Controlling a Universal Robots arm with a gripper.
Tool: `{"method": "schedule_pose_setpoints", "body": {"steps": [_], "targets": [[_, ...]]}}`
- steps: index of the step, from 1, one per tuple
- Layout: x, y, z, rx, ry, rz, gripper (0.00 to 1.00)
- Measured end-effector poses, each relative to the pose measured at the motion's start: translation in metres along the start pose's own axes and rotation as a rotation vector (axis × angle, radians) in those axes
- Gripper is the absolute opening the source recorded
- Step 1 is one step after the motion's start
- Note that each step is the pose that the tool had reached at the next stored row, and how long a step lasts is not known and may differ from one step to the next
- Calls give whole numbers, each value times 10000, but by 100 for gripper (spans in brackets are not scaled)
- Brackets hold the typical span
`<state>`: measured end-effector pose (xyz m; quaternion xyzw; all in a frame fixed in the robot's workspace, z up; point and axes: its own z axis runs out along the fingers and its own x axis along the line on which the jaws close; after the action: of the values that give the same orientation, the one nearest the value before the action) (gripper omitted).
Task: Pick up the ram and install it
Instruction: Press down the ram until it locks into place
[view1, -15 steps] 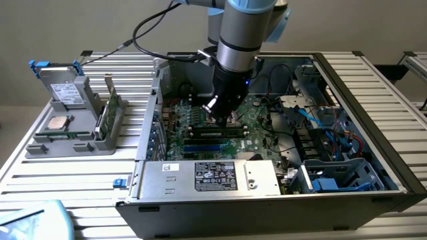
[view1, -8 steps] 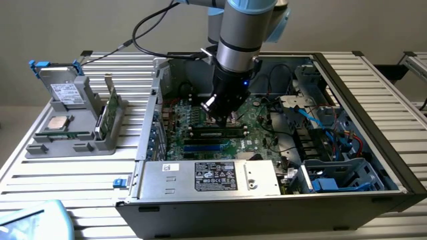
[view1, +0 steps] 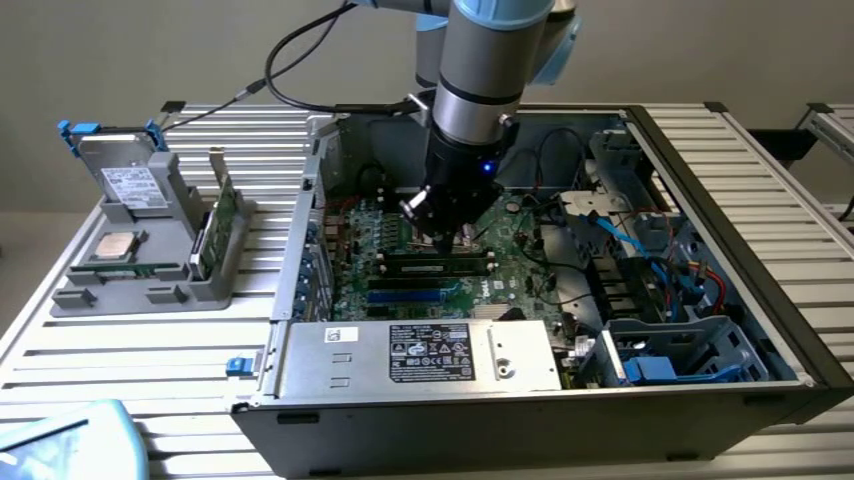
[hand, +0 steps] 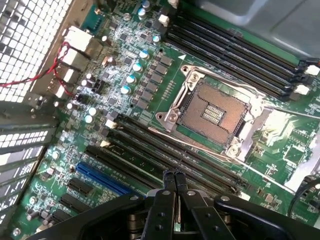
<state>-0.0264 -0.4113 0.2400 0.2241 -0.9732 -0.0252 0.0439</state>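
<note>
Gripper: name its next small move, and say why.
Probably press straight down a little: the gripper is shut, its tips just above the ram, which lies along a slot on the motherboard; whether it is fully seated cannot be told.

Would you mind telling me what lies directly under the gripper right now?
Under the shut gripper run the motherboard's long dark memory slots, beside the empty processor socket. The arm hides whatever sits under its fingertips.

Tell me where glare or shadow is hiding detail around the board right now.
Wrist view: strong glare washes out the metal frame beside the empty CPU socket and the perforated case wall; the shut gripper is dark against the memory slots. Exterior view: even room light, the motherboard shaded inside the case under the arm, the ram dark in its slot.
</note>
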Motion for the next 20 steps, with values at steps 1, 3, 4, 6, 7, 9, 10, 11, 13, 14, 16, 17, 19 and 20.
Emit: {"method": "schedule_pose_setpoints", "body": {"steps": [1, 3, 4, 6, 7, 9, 10, 11, 13, 14, 16, 17, 19, 20], "targets": [[0, 0, 0, -5, -20, 133, 10], [0, 0, 1, -11, -67, 388, 10], [0, 0, 1, -14, -89, 512, 10], [0, 0, 0, -21, -128, 760, 10], [0, 0, 0, -30, -137, 888, 10], [0, 0, 0, -45, -152, 1117, 10], [0, 0, 0, -53, -160, 1243, 10], [0, 0, 0, -61, -168, 1350, 10], [0, 0, 0, -78, -184, 1581, 10], [0, 0, 0, -85, -191, 1690, 10], [0, 0, 0, -100, -205, 1898, 10], [0, 0, 0, -107, -212, 1994, 10], [1, 1, 0, -119, -223, 2165, 10], [2, 1, 0, -125, -229, 2244, 10]]}}
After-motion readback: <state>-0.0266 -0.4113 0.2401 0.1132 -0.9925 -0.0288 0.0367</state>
